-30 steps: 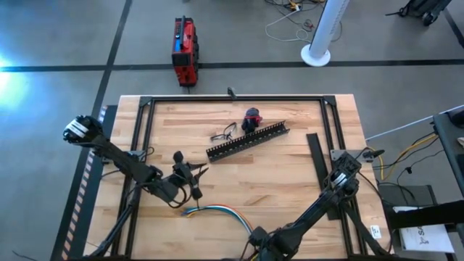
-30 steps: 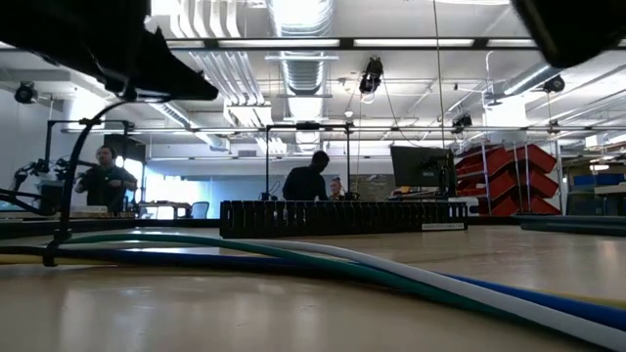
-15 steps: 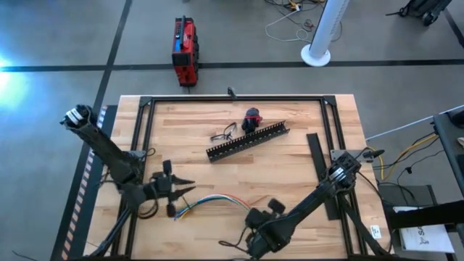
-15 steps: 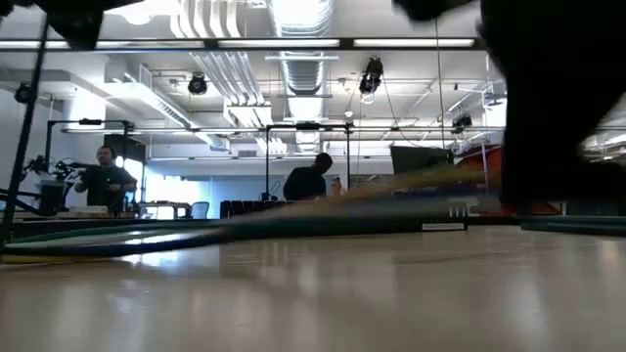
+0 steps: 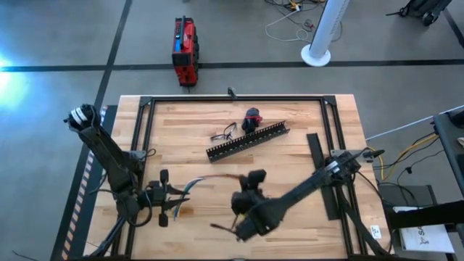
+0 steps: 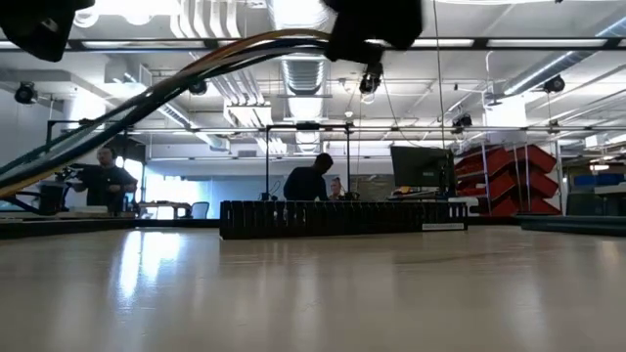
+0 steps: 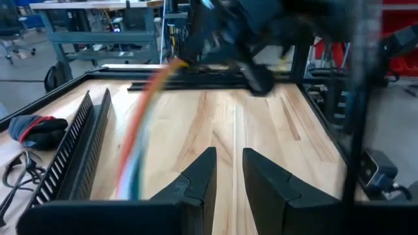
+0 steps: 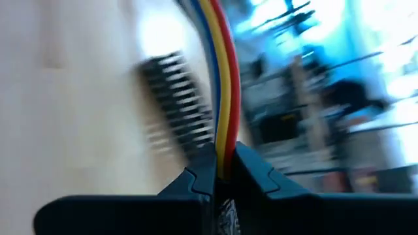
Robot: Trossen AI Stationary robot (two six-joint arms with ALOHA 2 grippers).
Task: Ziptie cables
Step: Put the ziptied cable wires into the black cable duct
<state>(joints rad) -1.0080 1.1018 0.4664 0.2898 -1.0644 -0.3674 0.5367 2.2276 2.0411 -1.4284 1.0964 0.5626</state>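
The right hand (image 8: 219, 173) has clamped its fingers on the cables (image 8: 221, 78), where a second ago it sat low at the near edge of the surface (image 5: 290, 156), apart from them. The red, yellow and blue strands run straight out from between its pads in the right wrist view. From above, this hand (image 5: 241, 206) has moved up toward the middle of the surface, and the cables (image 5: 206, 178) no longer lie flat near the front edge: they arc through the air between the two hands.

The level view agrees; the bundle (image 6: 186, 73), which lay along the wood a second ago, now sweeps high across the upper left, clear of the surface.

The left hand (image 5: 168, 201) has drawn back toward the left front corner. Its own camera shows its two fingers (image 7: 196, 186) standing a little apart with nothing visible between them. The cables (image 7: 140, 130) rise beside them, but whether it grips their other end farther back cannot be told.

The comb-slotted duct (image 5: 248, 141) sits untouched farther back. The ziptie is discernible in the level view from a second ago, so the bundle seems lifted and gathered for tying, with the tie itself already looped around it.
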